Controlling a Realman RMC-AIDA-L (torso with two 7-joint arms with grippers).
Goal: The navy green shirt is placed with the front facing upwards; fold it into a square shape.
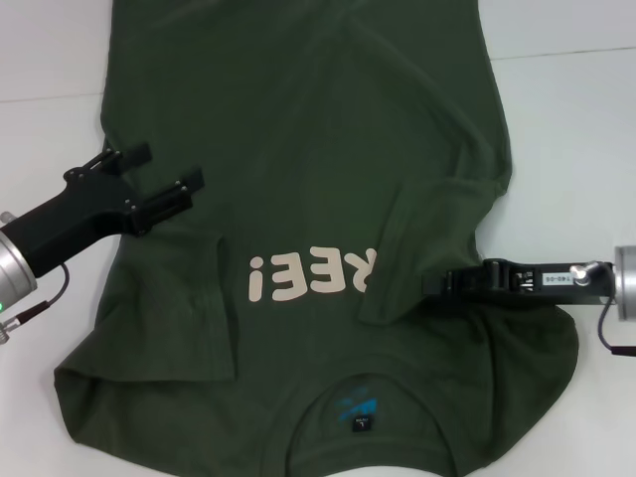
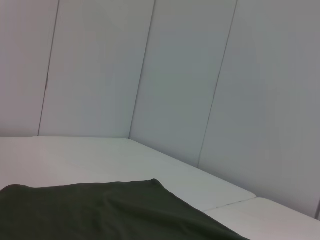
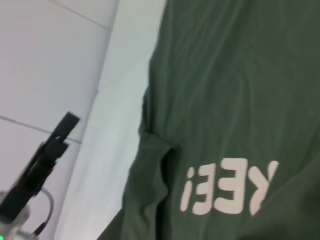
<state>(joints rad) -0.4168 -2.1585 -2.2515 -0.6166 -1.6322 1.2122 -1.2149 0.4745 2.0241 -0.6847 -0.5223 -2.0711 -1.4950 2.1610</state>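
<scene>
The navy green shirt point(image 1: 298, 149) lies flat on the white table, front up, with its collar and black label point(image 1: 360, 424) nearest me. Pale block letters point(image 1: 313, 273) cross the chest. Both sleeves are folded inward: one flap point(image 1: 189, 298) on the left, another point(image 1: 407, 248) on the right. My left gripper point(image 1: 164, 171) hovers open over the shirt's left edge, holding nothing. My right gripper point(image 1: 429, 285) points inward at the outer edge of the right flap. The right wrist view shows the shirt point(image 3: 225, 100), the letters point(image 3: 230, 192) and the left gripper point(image 3: 45, 160) farther off.
Bare white table point(image 1: 50, 60) shows at the far left and far right point(image 1: 576, 119) of the shirt. In the left wrist view, the shirt's hem point(image 2: 100, 210) lies on the table point(image 2: 100, 160) before pale wall panels point(image 2: 175, 75).
</scene>
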